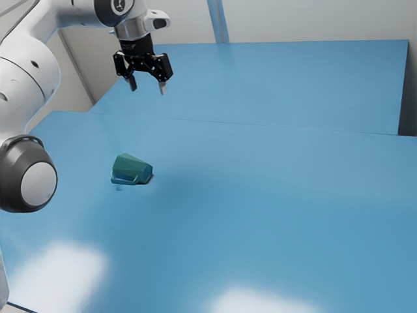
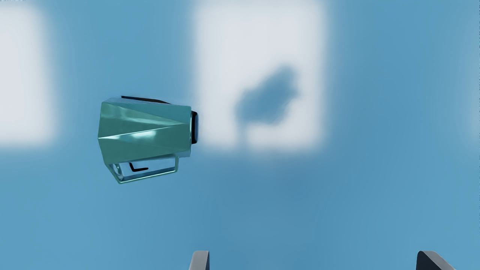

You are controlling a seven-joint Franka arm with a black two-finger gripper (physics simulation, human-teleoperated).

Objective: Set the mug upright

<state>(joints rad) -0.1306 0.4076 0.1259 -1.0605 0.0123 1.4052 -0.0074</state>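
Note:
High above the blue table in the exterior view, my gripper (image 1: 148,88) stands open with nothing between its fingers. A green faceted mug (image 1: 132,169) lies on its side on the table, lower in that view than the gripper and apart from it. In the wrist view the mug (image 2: 146,129) shows its side, with its angular handle (image 2: 150,178) on the side nearer my fingertips. The two fingers of the gripper (image 2: 313,258) are wide apart there, and the mug is beyond them, off toward one finger's side.
The blue table (image 1: 260,195) stretches from the arm's base toward the exterior view's right, with bright light patches on it. Another blue tabletop lies behind it, against pale walls.

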